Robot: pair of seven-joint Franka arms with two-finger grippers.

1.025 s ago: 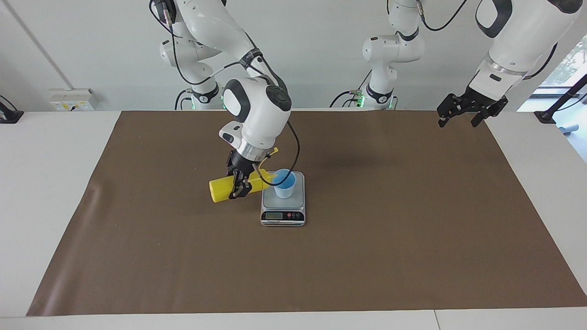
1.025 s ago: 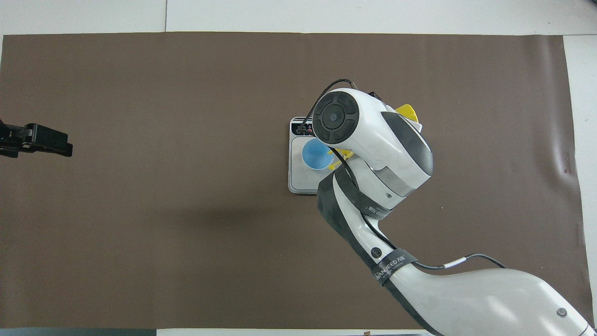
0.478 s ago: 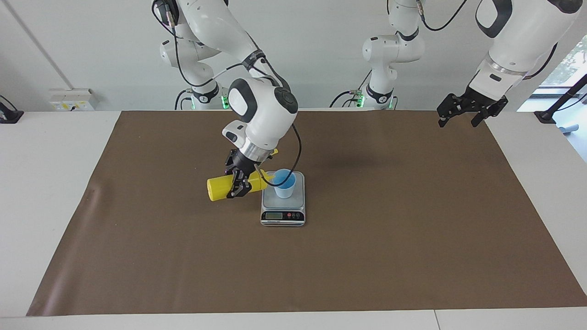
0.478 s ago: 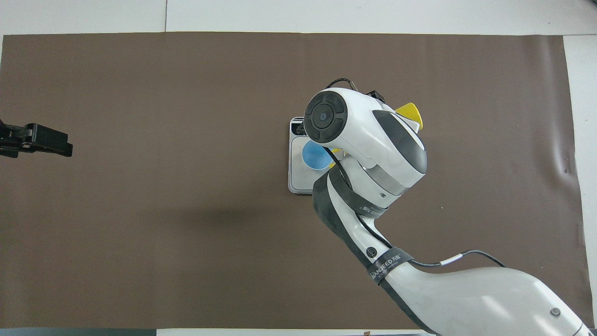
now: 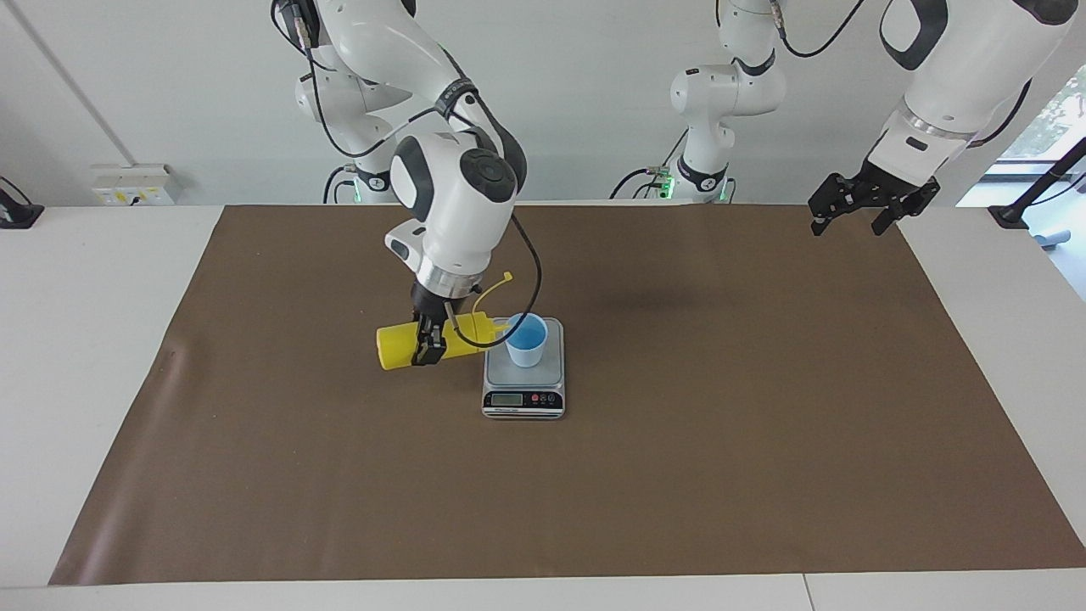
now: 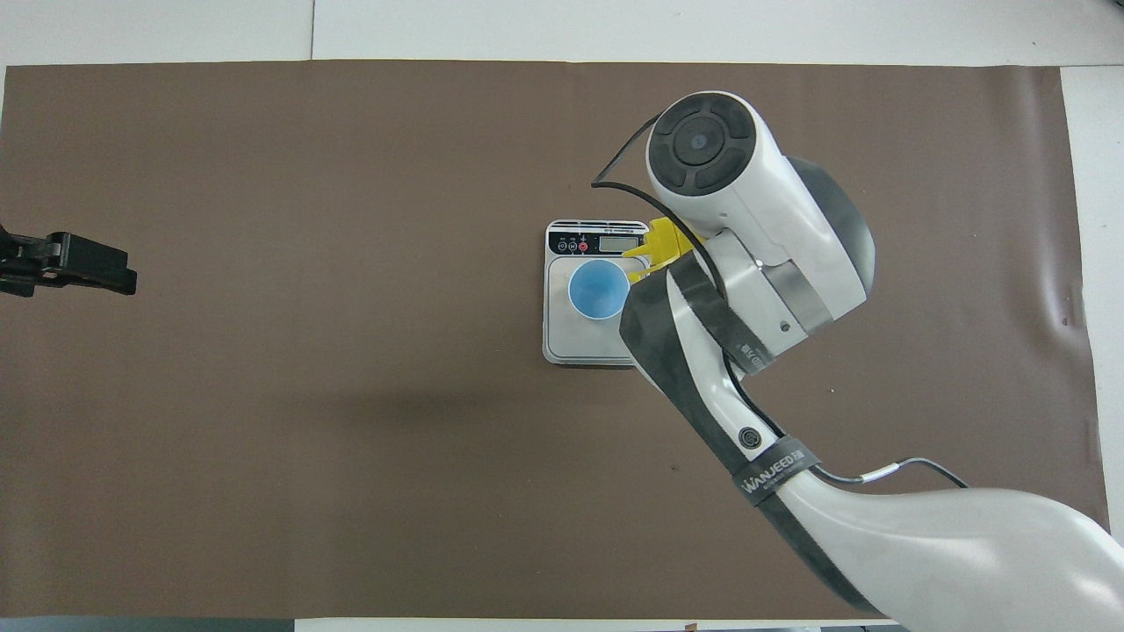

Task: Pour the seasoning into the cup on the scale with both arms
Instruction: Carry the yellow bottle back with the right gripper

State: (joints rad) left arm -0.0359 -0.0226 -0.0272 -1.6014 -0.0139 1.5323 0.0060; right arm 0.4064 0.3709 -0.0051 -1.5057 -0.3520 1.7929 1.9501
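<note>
Because your right gripper (image 5: pixel 428 343) is clamped on the yellow squeeze bottle (image 5: pixel 399 346) lying sideways, its nozzle reaches the blue cup (image 5: pixel 526 339) on the scale (image 5: pixel 523 399) — left gripper (image 5: pixel 874 206) waits, spread, over the mat's edge.

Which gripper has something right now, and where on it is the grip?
The right gripper holds the yellow squeeze bottle around its body, on its side, nozzle at the blue cup. The left gripper holds nothing.

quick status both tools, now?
Left tool: open, empty, waiting over the mat's edge.
Right tool: shut on the yellow bottle, nozzle at the cup.
</note>
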